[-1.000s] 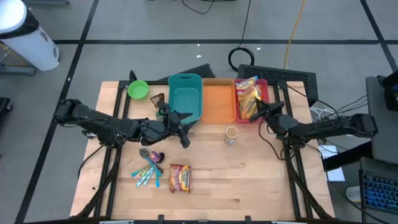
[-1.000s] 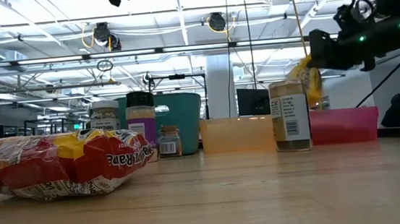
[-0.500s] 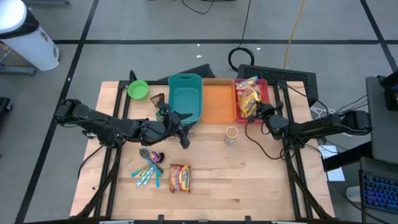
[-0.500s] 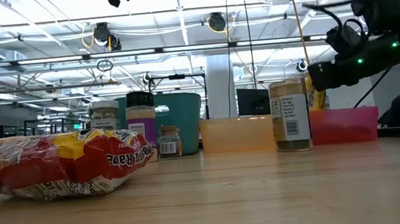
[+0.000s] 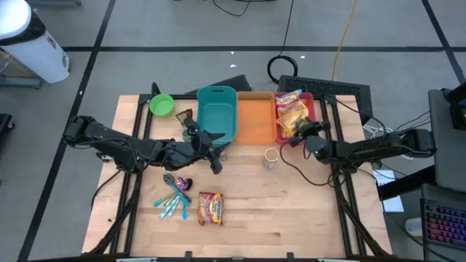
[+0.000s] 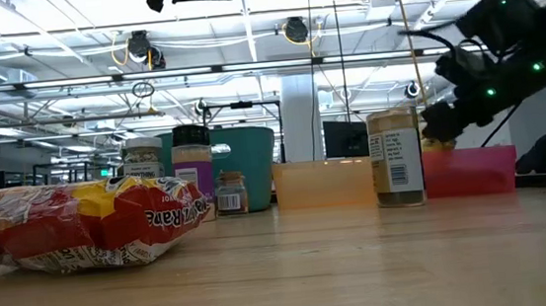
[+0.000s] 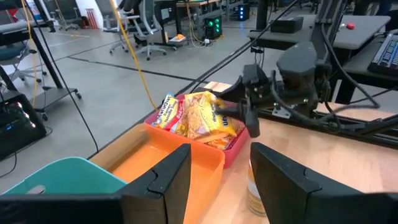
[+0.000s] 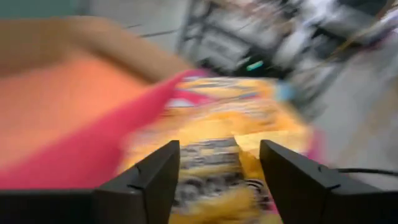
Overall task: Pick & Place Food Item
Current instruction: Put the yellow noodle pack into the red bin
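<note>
A yellow food packet (image 5: 293, 116) lies in the red bin (image 5: 306, 102) at the table's far right; it also shows in the left wrist view (image 7: 199, 118) and the right wrist view (image 8: 217, 137). My right gripper (image 5: 290, 138) is open and empty, just on the near side of the bin, its fingers pointing at the packet (image 8: 219, 152). In the low view it hovers above the bin (image 6: 439, 124). My left gripper (image 5: 216, 151) is open and empty near the teal bin (image 5: 217, 113), with its fingers apart in its wrist view (image 7: 214, 180).
An orange bin (image 5: 255, 116) stands between the teal and red bins. A spice jar (image 5: 271, 157) stands close to my right gripper. Small jars (image 5: 188, 129), a green bowl (image 5: 162, 105), a ramen packet (image 5: 211, 207) and several utensils (image 5: 173, 200) lie on the left half.
My right gripper has gone down over the red bin. The yellow packet, which hung from it above the bin a second ago, now lies in the bin, free of the gripper.
</note>
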`<state>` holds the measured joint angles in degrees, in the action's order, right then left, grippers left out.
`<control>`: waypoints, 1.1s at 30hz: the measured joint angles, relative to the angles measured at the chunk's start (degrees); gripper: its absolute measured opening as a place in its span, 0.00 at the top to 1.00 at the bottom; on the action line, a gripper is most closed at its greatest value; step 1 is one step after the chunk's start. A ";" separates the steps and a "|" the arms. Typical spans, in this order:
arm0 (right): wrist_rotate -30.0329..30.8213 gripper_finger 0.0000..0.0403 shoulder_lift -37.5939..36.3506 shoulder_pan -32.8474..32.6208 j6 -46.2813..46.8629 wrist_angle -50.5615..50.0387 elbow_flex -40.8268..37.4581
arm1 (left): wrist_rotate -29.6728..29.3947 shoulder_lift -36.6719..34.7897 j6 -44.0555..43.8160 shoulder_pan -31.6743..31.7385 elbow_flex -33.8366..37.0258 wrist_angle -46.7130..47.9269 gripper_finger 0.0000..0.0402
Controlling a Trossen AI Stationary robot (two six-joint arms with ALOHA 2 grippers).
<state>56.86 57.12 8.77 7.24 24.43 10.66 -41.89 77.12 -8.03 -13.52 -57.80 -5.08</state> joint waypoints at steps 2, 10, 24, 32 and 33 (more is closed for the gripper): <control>-8.82 0.44 -0.01 1.84 4.76 -4.58 3.15 | 0.00 0.00 0.00 0.00 0.00 0.01 0.56; -27.96 0.47 -0.02 5.28 11.91 -20.01 12.92 | 0.00 0.00 0.02 0.00 0.00 0.63 0.56; -27.04 0.61 -1.86 5.30 25.02 -53.82 18.24 | 1.42 0.00 0.11 0.00 0.00 0.68 0.56; -24.38 0.63 -9.78 5.25 21.93 -52.20 20.06 | 1.46 0.00 0.17 0.00 0.00 0.68 0.56; -22.67 0.63 -10.80 5.25 21.85 -52.08 20.11 | 1.46 0.01 0.17 0.00 0.00 0.70 0.56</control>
<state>34.19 46.32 14.02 29.09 -27.65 30.76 -40.42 77.14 -7.86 -13.52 -57.80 -4.38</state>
